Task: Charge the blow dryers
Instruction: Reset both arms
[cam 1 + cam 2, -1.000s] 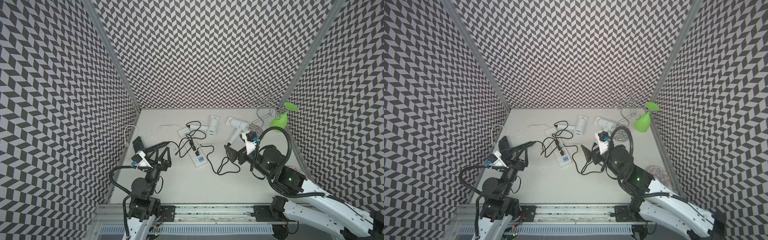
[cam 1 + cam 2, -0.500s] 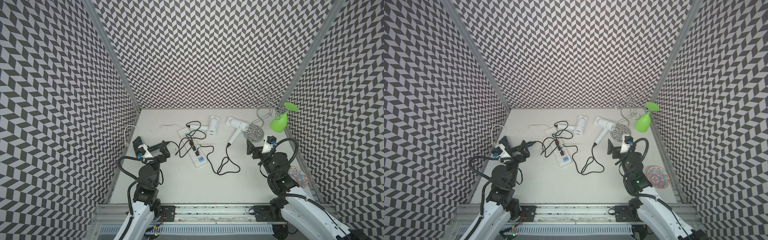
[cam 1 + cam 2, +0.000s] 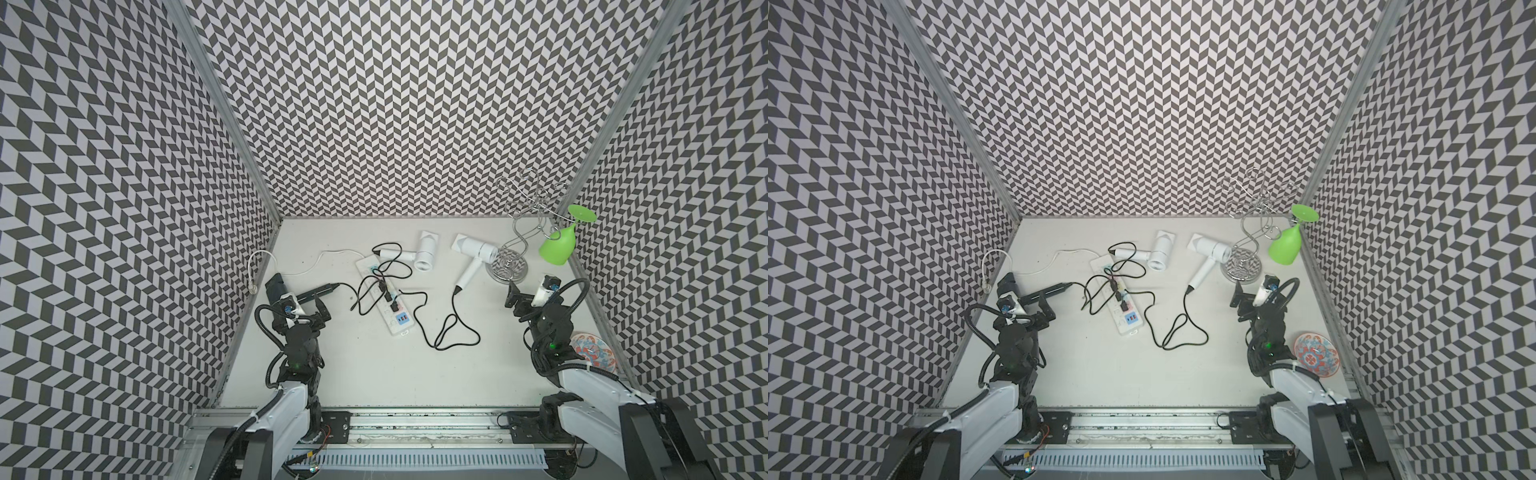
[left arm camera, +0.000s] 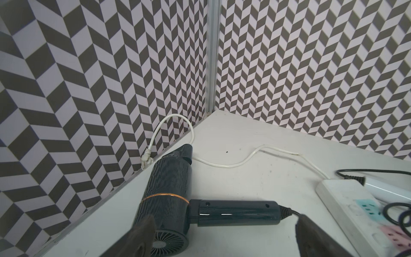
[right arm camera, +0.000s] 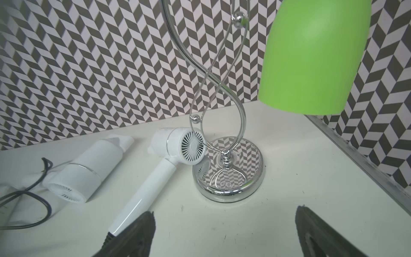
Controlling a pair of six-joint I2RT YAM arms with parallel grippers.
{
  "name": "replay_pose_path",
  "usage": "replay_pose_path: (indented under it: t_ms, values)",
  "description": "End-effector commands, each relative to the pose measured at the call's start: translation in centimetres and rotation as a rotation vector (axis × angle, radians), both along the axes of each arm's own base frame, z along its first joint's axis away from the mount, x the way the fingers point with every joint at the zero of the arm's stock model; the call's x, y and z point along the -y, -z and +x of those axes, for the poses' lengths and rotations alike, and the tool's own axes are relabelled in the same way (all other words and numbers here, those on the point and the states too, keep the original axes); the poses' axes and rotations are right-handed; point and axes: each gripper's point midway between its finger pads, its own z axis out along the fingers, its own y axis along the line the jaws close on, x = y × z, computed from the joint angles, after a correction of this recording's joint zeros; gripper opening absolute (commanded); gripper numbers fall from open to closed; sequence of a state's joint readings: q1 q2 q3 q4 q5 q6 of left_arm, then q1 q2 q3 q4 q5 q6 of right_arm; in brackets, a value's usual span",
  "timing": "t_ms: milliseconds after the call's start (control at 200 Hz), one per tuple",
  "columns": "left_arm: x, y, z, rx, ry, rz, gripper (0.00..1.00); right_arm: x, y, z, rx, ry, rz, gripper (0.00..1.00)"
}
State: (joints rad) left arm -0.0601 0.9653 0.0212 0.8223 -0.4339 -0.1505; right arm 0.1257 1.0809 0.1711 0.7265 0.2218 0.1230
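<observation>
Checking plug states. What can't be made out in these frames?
power strip: which sockets are taken; too small in both top views, cut by the edge in the left wrist view.
black blow dryer: rear end behind the left arm in a top view.
green glass: stem beyond the frame edge, right wrist view.
plate: partly behind the right arm in a top view.

Left tool, right tool: jaws spread wide, holding nothing. Both arms folded low, well apart.
</observation>
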Motion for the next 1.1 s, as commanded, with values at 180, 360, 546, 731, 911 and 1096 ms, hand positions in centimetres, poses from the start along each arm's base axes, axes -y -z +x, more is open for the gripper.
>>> replay_pose_path:
  t_ms: [180,360,546,731,911,1096]
  values:
    - [0.4,-3.4,3.9,0.141,0.022,-0.004,0.99,1.5,-2.0,0.9,0.152,0.092,0.017,0.99]
    - [1.0,-3.5,5.0,0.160,0.059,0.049,0.99,1.3,-2.5,2.0,0.160,0.076,-0.040,0.99]
    - [2.4,-3.2,5.5,0.136,0.080,0.101,0.99,1.3,-3.1,1.8,0.204,0.071,-0.110,0.99]
    - [3.6,-3.3,4.8,0.187,0.157,0.139,0.99,-1.1,-2.2,2.5,0.214,-0.069,-0.160,0.99]
    - [2.6,-1.9,6.5,0.139,0.153,0.093,0.99,-1.0,-1.3,2.8,0.188,-0.064,-0.154,0.99]
    - [2.8,-1.5,7.4,0.105,0.172,0.086,0.99,-1.1,-1.0,3.1,0.196,-0.071,-0.154,0.99]
